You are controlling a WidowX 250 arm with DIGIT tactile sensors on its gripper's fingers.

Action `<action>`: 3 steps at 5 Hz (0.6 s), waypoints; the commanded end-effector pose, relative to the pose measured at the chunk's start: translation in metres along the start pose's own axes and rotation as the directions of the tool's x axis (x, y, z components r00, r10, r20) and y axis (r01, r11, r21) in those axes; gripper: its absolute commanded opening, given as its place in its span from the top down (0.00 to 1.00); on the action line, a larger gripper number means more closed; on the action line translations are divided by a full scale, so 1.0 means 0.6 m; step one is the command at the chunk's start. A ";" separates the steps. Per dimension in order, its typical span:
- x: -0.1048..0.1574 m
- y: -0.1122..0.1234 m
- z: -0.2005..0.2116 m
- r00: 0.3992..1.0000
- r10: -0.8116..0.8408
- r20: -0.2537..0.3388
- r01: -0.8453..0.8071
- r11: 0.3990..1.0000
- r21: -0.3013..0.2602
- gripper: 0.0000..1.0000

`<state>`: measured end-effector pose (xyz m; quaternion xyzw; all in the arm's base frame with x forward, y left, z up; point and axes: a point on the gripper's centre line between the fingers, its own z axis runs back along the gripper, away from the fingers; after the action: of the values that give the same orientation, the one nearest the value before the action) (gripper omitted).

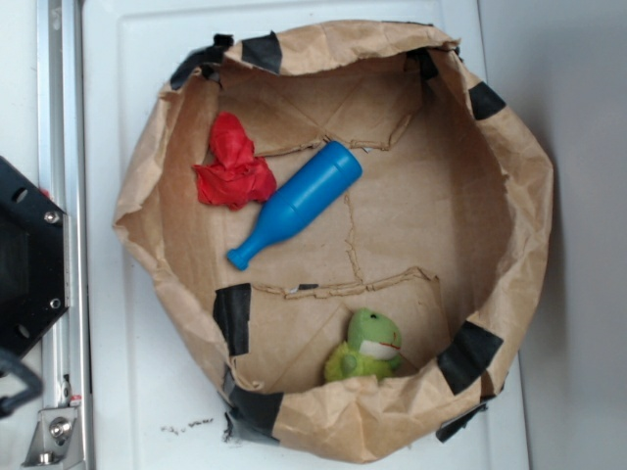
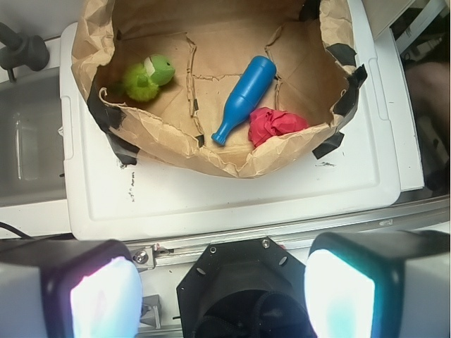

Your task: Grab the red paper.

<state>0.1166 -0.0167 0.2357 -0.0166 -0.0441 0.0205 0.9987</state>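
Your gripper [image 2: 222,296], fingers apart and empty, sits well short of the red paper [image 2: 275,124], ahead and slightly right.

red paper [image 2: 273,124] touching blue bottle [image 2: 244,98] | tool [image 2: 222,290] spread wide, empty

This looks like a robot lab bench rather than a home. A makeshift brown paper tub [image 1: 509,196], patched with black tape, sits on a plain white plastic worktop [image 2: 211,204]. A metal rail [image 1: 59,147] with bolts runs along the 9 o'clock edge in the exterior view, beside a black machine base [image 1: 29,259]. The tub holds only stray test props, such as a green plush frog [image 1: 367,348].
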 end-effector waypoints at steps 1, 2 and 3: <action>0.000 0.000 0.000 1.000 0.000 0.000 0.000 1.000 0.000 0.00; 0.082 0.032 -0.012 0.990 -0.134 -0.043 0.133 0.991 -0.027 0.00; 0.123 0.031 -0.023 0.954 -0.298 -0.033 0.296 0.954 -0.050 0.00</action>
<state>0.1873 0.0028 0.2164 -0.0380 -0.0054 -0.1439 0.9888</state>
